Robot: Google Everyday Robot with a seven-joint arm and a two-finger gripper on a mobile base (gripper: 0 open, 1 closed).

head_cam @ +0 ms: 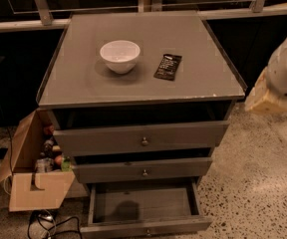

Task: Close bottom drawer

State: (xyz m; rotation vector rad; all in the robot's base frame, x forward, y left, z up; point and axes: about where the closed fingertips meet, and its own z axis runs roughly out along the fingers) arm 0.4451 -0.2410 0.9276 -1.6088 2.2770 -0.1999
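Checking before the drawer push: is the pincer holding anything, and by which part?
Nothing shows in its hold. The pincer hangs in the air to the right of the cabinet, touching neither it nor the open bottom drawer.
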